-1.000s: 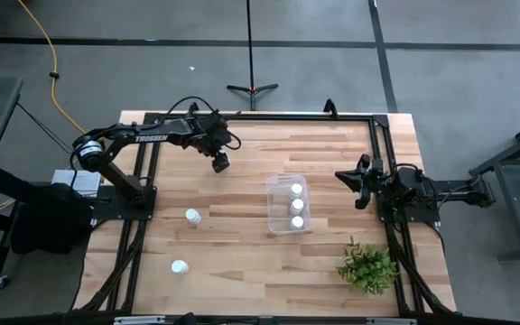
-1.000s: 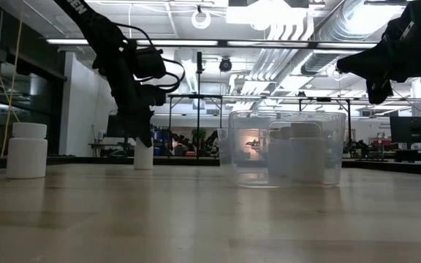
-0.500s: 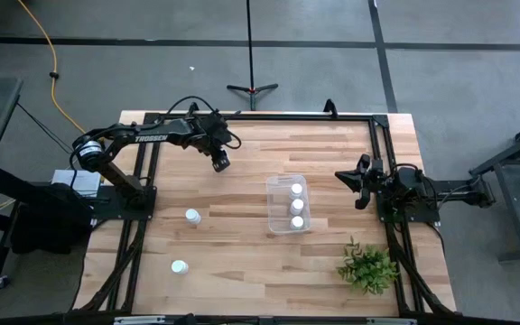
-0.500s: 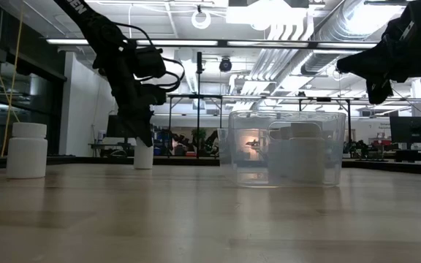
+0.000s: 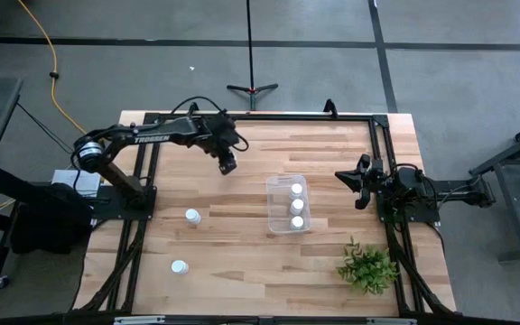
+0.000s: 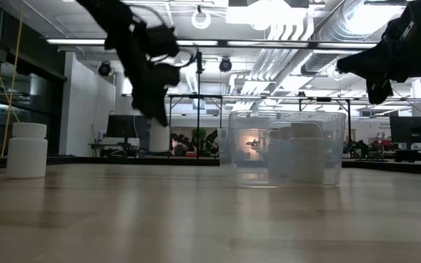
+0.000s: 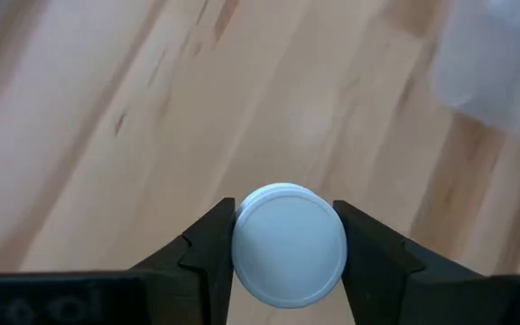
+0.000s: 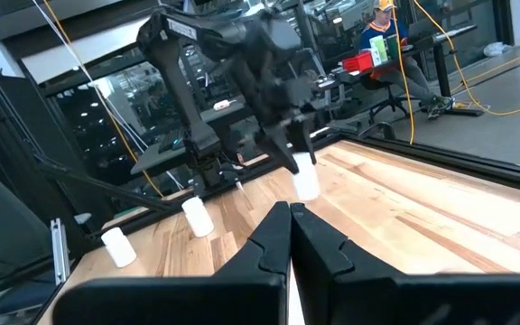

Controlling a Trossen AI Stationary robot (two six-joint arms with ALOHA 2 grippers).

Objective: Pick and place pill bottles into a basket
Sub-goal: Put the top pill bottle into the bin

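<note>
My left gripper (image 5: 228,166) is shut on a white pill bottle (image 7: 289,242) over the far middle of the table, left of the basket. The basket (image 5: 288,204), a clear bin, stands on the table right of centre with three bottles inside. Two more bottles stand upright on the wood at the left (image 5: 192,216) and near left (image 5: 180,267). My right gripper (image 5: 361,185) waits shut at the right side, above the table. My left gripper pinches the bottle's round cap (image 7: 240,246) between its two fingers (image 7: 208,253), one on each side. The fingers slant down onto it from above. The bottle (image 6: 159,137) hangs upright below them, lifted clear of the table.
A green leafy plant (image 5: 366,267) stands at the near right corner. A black frame runs along the table's edges. Bare wood lies between the held bottle and the basket. In the low view one standing bottle (image 6: 28,150) shows at the left.
My left gripper has risen and gone toward the table's right edge, nearer the basket, taking the bottle with it. The bottle stood on the wood between the fingers before; it is now lifted clear and still upright.
</note>
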